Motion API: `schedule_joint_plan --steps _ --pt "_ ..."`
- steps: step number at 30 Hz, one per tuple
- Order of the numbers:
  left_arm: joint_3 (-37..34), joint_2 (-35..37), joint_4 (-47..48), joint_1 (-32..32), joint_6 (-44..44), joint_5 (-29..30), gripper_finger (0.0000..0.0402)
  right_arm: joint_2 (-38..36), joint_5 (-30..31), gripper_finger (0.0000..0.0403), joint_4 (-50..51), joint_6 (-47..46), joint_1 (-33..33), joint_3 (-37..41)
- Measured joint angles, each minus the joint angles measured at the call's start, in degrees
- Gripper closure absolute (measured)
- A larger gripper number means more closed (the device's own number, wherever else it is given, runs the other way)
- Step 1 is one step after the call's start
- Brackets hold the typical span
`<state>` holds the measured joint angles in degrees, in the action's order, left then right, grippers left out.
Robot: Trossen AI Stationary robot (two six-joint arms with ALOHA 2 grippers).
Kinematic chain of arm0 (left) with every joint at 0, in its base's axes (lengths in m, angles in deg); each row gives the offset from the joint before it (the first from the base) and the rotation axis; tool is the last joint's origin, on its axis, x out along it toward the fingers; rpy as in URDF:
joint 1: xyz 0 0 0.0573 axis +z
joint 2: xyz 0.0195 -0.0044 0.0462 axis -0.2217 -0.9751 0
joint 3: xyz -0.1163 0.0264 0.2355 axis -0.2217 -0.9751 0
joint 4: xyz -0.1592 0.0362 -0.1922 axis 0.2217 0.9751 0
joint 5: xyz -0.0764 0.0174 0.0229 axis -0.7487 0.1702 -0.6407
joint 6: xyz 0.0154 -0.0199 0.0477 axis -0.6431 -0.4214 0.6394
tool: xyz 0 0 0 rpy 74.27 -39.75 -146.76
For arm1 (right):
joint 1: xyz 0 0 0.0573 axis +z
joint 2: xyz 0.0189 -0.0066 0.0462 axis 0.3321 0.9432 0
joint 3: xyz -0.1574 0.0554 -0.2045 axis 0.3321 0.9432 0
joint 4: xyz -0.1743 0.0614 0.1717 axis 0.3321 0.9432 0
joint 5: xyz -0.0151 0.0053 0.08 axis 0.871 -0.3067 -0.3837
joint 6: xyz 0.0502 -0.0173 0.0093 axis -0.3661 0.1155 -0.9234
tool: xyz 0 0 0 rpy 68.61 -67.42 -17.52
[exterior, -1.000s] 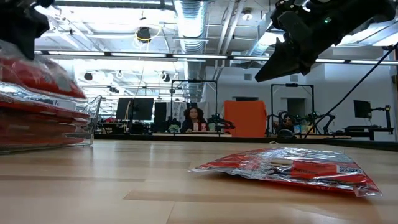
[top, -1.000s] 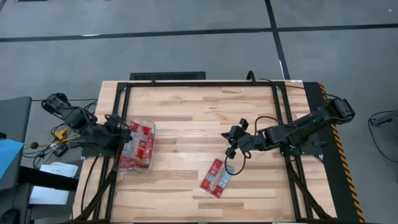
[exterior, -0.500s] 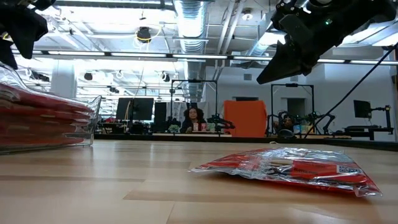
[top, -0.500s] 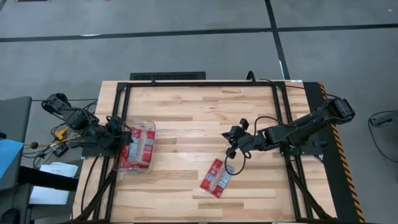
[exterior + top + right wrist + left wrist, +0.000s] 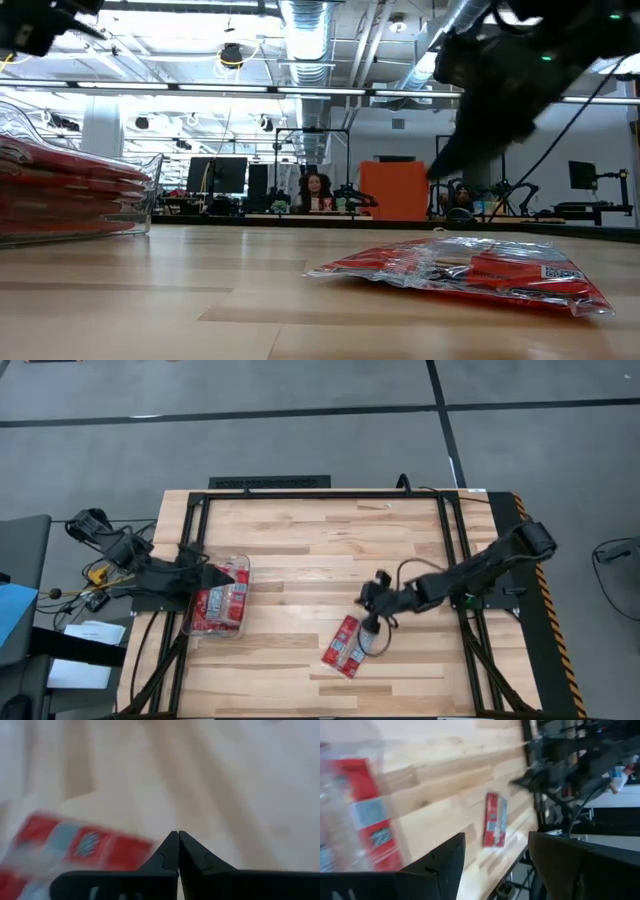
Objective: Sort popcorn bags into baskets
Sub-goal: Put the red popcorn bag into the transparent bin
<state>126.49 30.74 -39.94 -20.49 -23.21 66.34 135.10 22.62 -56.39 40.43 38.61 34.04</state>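
Observation:
A clear plastic basket (image 5: 222,598) at the table's left holds several red popcorn bags (image 5: 60,185), which lie flat in a stack. My left gripper (image 5: 226,573) hovers open over the basket's far part, nothing between its fingers (image 5: 496,842). One more popcorn bag (image 5: 346,647) lies flat on the wood near the table's middle, toward the near edge. My right gripper (image 5: 369,624) is shut, fingertips together (image 5: 178,836), just above that bag's far right end. In the low view it hangs clear above the bag (image 5: 470,270).
A black metal frame (image 5: 300,493) runs around the tabletop. Bare wood lies between the basket and the lone bag. In the room beyond the far edge a person (image 5: 312,192) sits among desks and screens.
My left gripper has opened and let go of a popcorn bag, which stood tilted up in the basket and now lies flat on the stack. My right gripper has gone down and toward the near edge, closer to the lone bag.

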Motion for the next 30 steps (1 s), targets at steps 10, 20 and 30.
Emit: schedule_joint_plan --steps 10,20,30 --pt "0.0 -13.12 -14.51 -0.02 7.95 0.66 0.0224 12.51 -0.91 0.0375 -10.89 -15.65 11.07 -0.07" --pt "0.04 -24.94 -27.24 5.53 16.1 -5.17 0.0234 17.83 1.41 0.0392 -15.13 -17.78 11.35 -0.25" --pt "0.04 -37.99 -40.74 15.37 25.91 -16.63 0.0216 17.3 -2.96 0.0364 -14.79 -5.73 -4.81 -3.03"
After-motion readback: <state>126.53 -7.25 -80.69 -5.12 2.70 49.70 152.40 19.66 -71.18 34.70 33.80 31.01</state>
